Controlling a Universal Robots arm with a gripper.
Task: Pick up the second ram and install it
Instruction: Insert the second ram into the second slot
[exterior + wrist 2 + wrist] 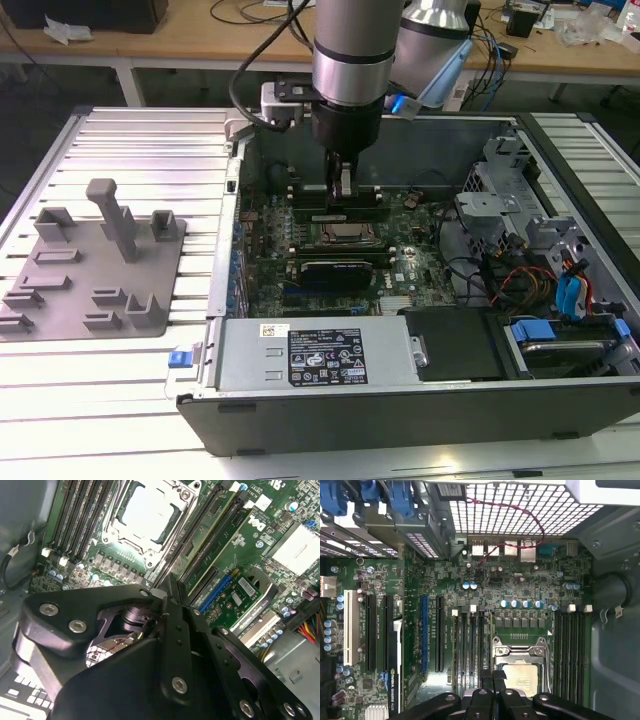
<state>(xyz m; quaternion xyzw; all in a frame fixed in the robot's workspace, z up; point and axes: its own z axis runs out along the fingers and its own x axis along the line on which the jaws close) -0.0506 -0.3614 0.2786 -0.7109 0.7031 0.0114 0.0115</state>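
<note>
My gripper [343,195] hangs inside the open computer case [400,400], over the memory slots beside the processor socket [147,512]. In both wrist views its two black fingers are closed with no visible gap between them. The second ram [204,531], a thin green stick seen edge-on, is held in my gripper above the board. My gripper [170,587] has its tips at about the middle of the ram's top edge. In the first wrist view my gripper [493,676] sits over the slots next to the socket [522,672].
A grey fixture block [95,265] lies on the slatted table at the exterior view's left. A black expansion card [345,270] sits in front of the socket. The power supply [315,355], blue drive bays [575,300] and cables line the case.
</note>
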